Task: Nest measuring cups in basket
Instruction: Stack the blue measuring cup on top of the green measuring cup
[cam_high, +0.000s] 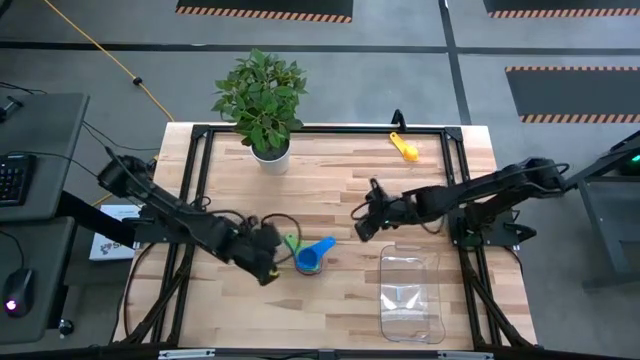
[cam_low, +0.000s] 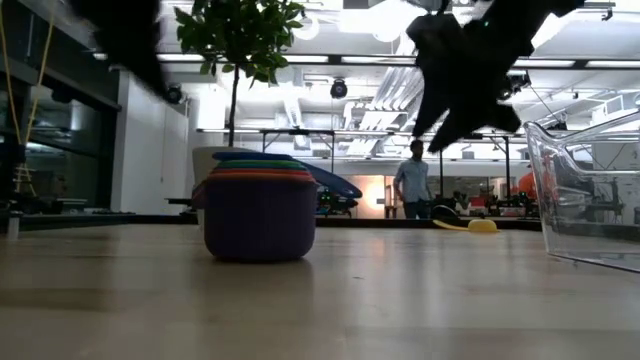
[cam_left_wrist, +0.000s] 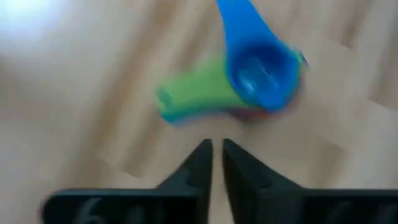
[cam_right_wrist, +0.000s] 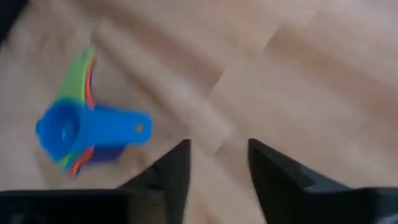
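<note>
nested cups (cam_high: 308, 258) outside basket (cam_high: 410, 296)

Bare table (cam_high: 340, 300) is left between cup stack (cam_high: 308, 258) and basket (cam_high: 410, 295); the far-left corner is blocked by a plant pot (cam_high: 270, 155).

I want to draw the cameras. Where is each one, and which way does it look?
High: above the table, looking straight down; both arms, cup stack, basket.
Low: at tabletop height, looking level across; stack, an arm overhead.
Left wrist: on the left arm, looking past the left gripper at the stack.
Right wrist: on the right arm, past the right gripper.
All four share the stack.
</note>
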